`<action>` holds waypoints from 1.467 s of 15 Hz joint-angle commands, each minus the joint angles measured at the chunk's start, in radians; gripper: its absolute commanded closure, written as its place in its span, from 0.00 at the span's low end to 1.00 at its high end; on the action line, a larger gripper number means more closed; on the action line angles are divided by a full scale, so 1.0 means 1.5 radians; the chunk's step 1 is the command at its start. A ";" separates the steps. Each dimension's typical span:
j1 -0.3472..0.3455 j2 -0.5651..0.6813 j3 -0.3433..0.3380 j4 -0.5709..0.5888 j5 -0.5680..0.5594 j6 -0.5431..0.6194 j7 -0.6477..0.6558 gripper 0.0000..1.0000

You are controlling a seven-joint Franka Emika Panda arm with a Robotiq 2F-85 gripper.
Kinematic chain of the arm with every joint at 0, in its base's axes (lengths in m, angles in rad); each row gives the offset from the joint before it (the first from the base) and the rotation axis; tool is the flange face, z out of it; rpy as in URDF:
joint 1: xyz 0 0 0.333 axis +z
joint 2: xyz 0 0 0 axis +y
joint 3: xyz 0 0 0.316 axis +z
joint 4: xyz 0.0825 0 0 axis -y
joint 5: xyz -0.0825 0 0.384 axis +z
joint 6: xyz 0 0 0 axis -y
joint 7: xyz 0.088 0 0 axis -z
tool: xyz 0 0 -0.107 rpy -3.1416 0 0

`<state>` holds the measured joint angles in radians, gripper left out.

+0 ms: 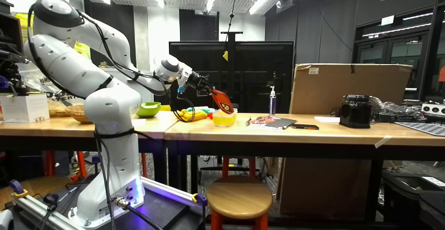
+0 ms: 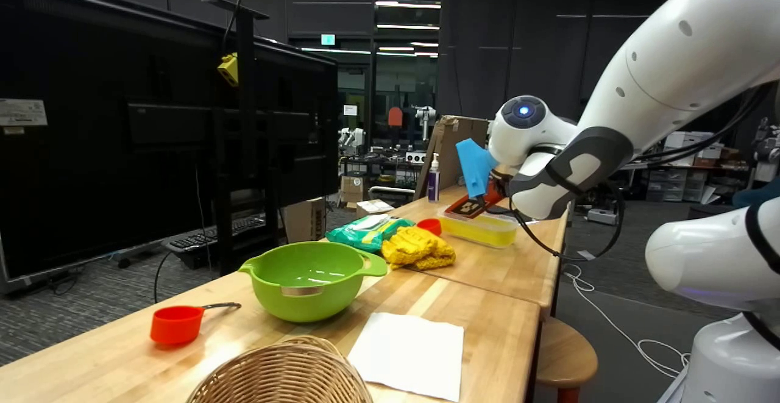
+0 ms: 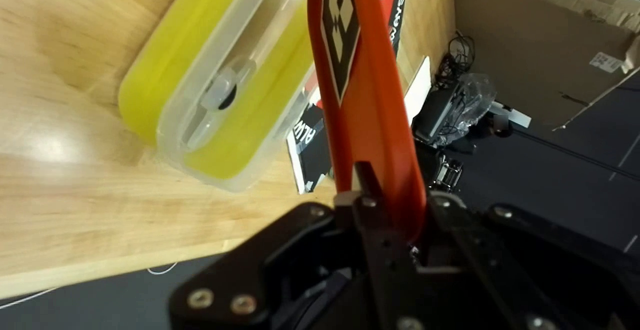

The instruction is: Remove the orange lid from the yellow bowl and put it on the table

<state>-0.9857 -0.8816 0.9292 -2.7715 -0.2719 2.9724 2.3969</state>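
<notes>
The orange lid (image 1: 223, 101) is a long orange-red cover with a dark panel. It also shows in an exterior view (image 2: 469, 207) and in the wrist view (image 3: 372, 95). My gripper (image 3: 392, 197) is shut on one end of the lid, a finger on each side. The lid hangs steeply tilted, its lower end over the yellow bowl; whether they touch I cannot tell. The yellow bowl (image 1: 223, 119) is a translucent-rimmed, long yellow container (image 2: 487, 231), standing uncovered on the table (image 1: 330, 133). In the wrist view the open bowl (image 3: 172, 65) lies left of the lid.
A yellow cloth (image 2: 417, 248), green wipes pack (image 2: 372, 231) and red cup (image 2: 430, 226) lie beside the bowl. A dark printed sheet (image 1: 271, 122), phone (image 1: 304, 127), pump bottle (image 1: 272, 101) and black jar (image 1: 355, 113) stand farther along. A green bowl (image 2: 308, 281) is nearer the base.
</notes>
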 commanded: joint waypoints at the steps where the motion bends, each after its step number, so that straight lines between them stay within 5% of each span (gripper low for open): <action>1: 0.018 -0.043 -0.032 -0.003 -0.019 -0.028 -0.018 0.97; 11: 0.105 -0.148 -0.058 -0.001 0.020 -0.156 -0.118 0.97; 17: 0.166 -0.193 -0.032 0.047 0.007 -0.268 -0.112 0.97; 22: 0.207 -0.194 0.004 0.071 0.011 -0.288 -0.085 0.97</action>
<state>-0.7028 -1.1577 0.9108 -2.6773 -0.2561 2.5598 2.2374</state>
